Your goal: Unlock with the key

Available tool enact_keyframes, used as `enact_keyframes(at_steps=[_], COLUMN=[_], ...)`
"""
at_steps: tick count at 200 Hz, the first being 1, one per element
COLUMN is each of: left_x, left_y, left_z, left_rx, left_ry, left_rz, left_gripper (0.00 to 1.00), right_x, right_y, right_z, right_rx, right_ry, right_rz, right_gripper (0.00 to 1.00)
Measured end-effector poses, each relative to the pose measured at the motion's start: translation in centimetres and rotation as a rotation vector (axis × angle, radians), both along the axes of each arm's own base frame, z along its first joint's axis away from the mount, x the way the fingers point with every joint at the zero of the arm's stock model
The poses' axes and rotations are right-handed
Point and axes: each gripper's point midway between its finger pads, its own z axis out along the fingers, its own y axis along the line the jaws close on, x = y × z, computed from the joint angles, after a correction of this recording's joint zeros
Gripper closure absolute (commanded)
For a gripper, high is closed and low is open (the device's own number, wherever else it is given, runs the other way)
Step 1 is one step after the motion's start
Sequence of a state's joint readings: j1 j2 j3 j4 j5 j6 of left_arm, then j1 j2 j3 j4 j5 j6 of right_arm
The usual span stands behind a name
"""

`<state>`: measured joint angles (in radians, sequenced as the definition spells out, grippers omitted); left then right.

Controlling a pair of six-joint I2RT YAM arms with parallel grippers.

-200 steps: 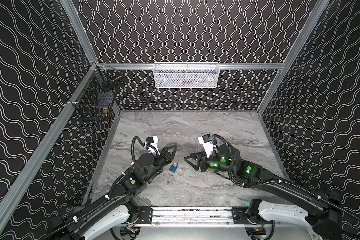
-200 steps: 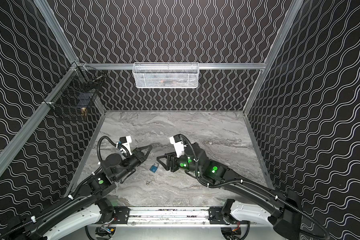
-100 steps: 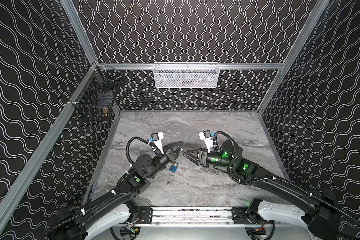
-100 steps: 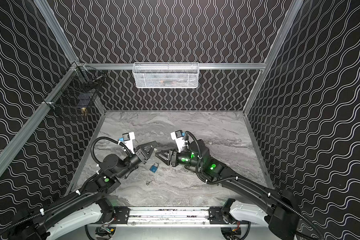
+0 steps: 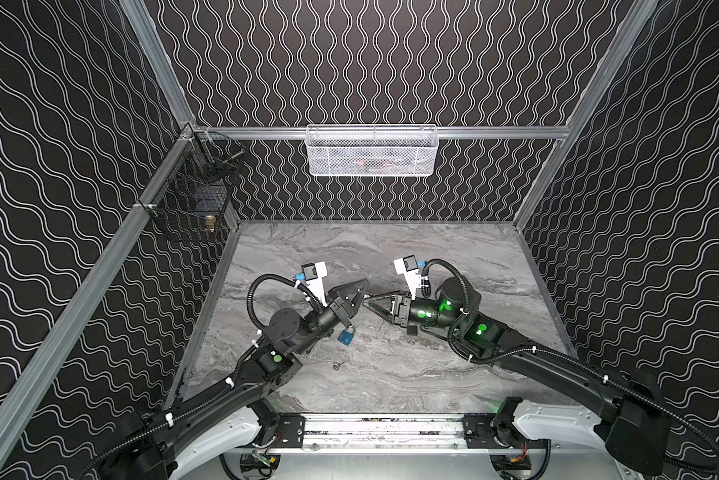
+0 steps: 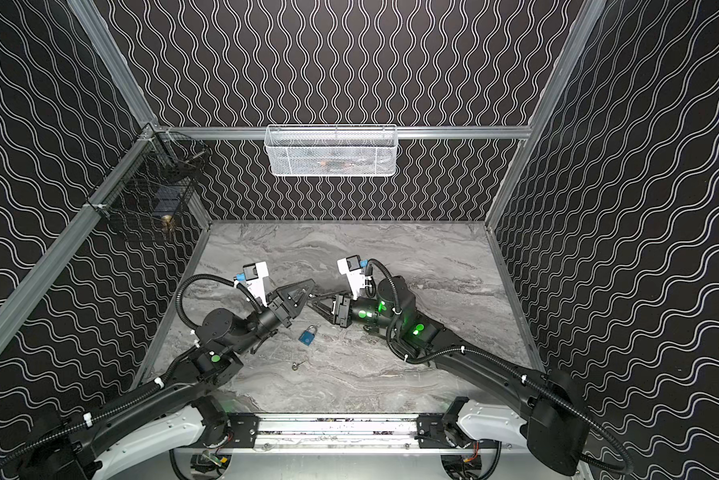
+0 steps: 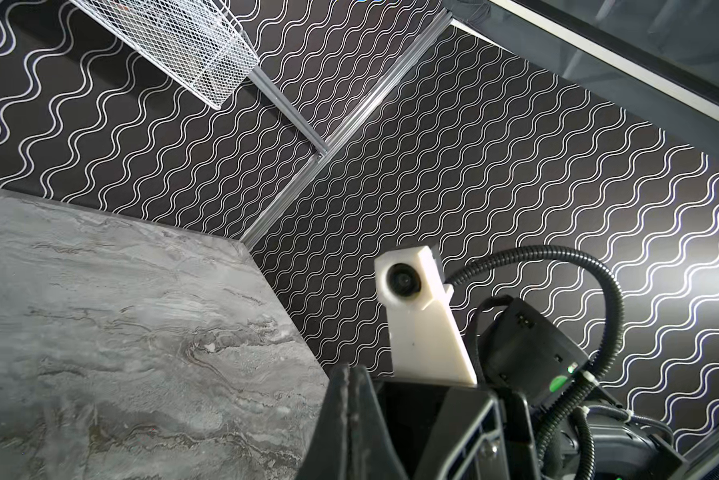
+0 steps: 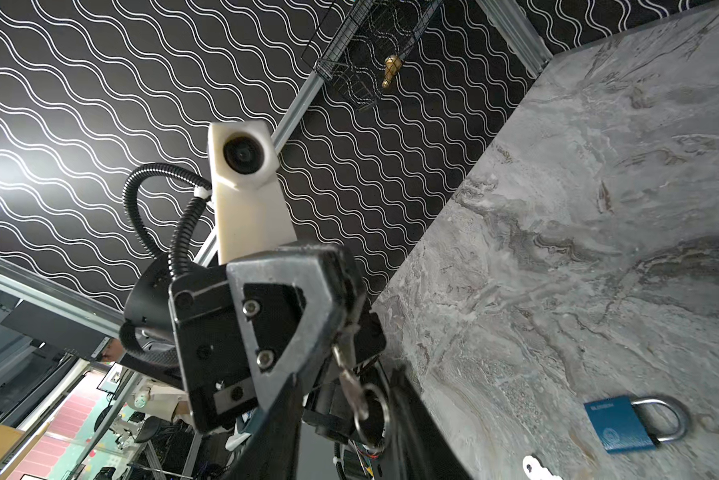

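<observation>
- Left gripper (image 5: 365, 286): fingers pressed together and clamped on the key (image 8: 346, 374), as the right wrist view shows. The blade is pinched at the tip, and the ring (image 8: 372, 411) hangs below it.
- Right gripper (image 5: 369, 303): fingers (image 8: 409, 415) are apart, one on each side of the hanging key and ring. I cannot tell whether they touch the key.
- In both top views the two gripper tips meet nose to nose above the middle of the table (image 5: 391, 257).
- Left arm: reaches forward from the near left corner with the elbow bent. The wrist is raised, and the gripper is tilted up and in toward the centre.
- Right arm: comes in low from the near right corner. The gripper is roughly level and points across at the left gripper's tip.
- Padlock (image 5: 346, 336): blue, lying flat on the table and clear of both grippers. It is below their meeting point, on the near side, just beside the left wrist. The shackle looks seated in the body.
- Loose key (image 5: 338, 365): lies on the table nearer than the padlock, apart from it and from both arms.
</observation>
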<state>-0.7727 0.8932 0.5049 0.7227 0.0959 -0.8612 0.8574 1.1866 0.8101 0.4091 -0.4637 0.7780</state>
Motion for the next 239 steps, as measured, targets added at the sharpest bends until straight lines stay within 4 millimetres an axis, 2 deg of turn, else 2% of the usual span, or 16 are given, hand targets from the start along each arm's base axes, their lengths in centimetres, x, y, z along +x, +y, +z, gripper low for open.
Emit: enact_keyframes(at_steps=[40, 117, 176, 200, 219, 239], left_x=[-0.1, -0.1, -0.2, -0.3, -0.3, -0.4], left_y=[0.0, -0.2, -0.3, -0.3, -0.4, -0.4], left_z=[0.4, 0.5, 0.8, 1.1, 1.4, 1.8], left_rx=[-0.006, -0.003, -0.008, -0.009, -0.005, -0.005], left_ry=[-0.009, -0.009, -0.014, -0.019, -0.021, -0.025], left_rz=[-0.004, -0.011, -0.019, -0.025, -0.028, -0.034], left_gripper=[1.0, 1.0, 1.0, 1.0, 0.73, 0.57], right_x=[-0.1, -0.1, -0.1, -0.2, -0.2, 0.0], right_y=[-0.1, -0.3, -0.5, -0.5, -0.7, -1.2], right_z=[0.2, 0.4, 0.8, 1.0, 1.3, 1.6], right_rx=[0.017, 0.033, 0.061, 0.066, 0.071, 0.073], right_ry=[-0.01, -0.011, -0.028, -0.033, -0.039, -0.047], right_rz=[0.004, 0.013, 0.023, 0.025, 0.024, 0.003], right_gripper=[0.78, 0.85, 1.0, 1.0, 1.0, 1.0])
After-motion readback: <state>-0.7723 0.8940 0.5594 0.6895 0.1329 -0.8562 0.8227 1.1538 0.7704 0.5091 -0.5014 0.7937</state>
